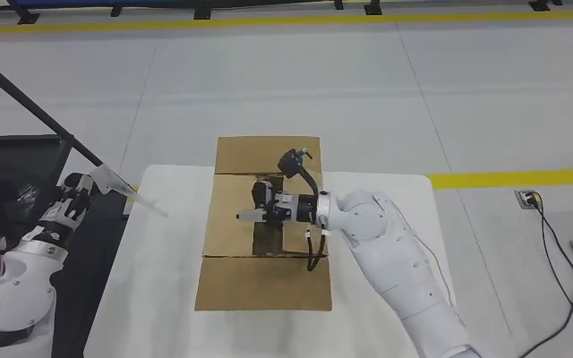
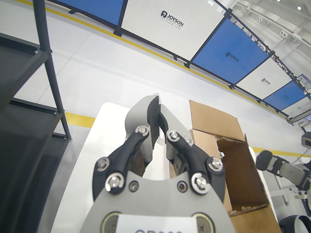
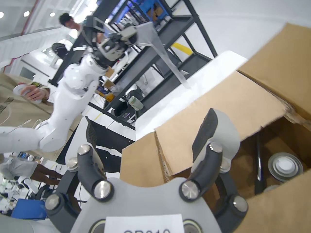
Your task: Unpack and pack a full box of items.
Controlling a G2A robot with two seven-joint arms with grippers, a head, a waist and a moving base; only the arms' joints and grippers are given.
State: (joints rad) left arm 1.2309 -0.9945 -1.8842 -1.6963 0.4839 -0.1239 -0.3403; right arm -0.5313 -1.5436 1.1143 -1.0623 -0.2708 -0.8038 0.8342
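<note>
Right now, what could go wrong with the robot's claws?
The open right claw hangs close to a flap of the cardboard box; it might snag it and drag the box. The left claw pinches a thin plastic strip by one end, so it could slip out.

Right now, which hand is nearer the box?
Right. The right hand is over the open box, at its opening. The left hand, holding a clear strip, is off past the table edge, well apart from the box.
</note>
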